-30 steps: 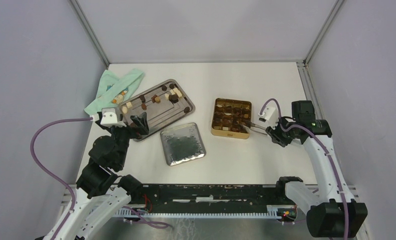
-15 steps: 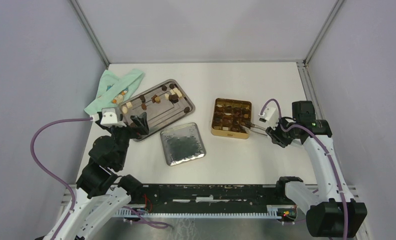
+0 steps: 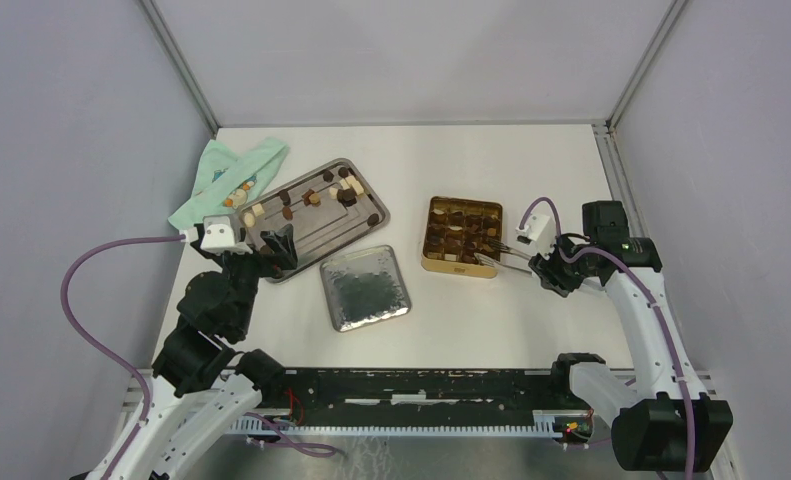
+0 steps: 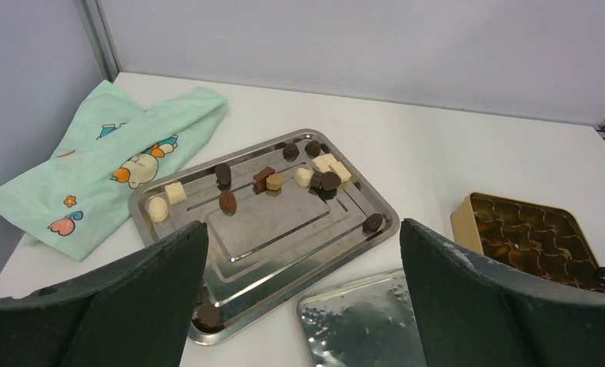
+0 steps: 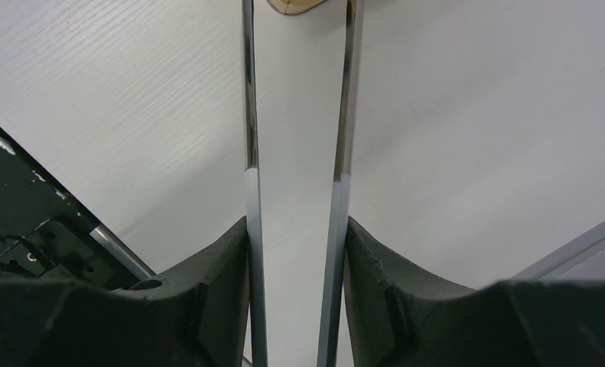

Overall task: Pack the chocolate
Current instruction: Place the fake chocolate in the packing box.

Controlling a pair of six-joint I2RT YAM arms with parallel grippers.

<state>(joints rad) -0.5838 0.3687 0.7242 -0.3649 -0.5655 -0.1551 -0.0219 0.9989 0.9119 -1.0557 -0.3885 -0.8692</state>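
Left end effector wide open, hanging over the near edge of the steel tray. Right end effector clamped on metal tongs, tips over the gold tin's near right corner. Chocolate: dark, tan and white pieces loose on the tray, more in the tin's cells. Shiny silver square plate lies on the tabletop between tray and tin. Mint cloth sits left of the tray (cartoon duck print; any lettering too small to read).

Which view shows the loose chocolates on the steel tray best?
The left wrist view: the chocolates lie close and clear on the tray, colours distinct. The top view shows them as small specks. The right wrist view shows only tongs and table.
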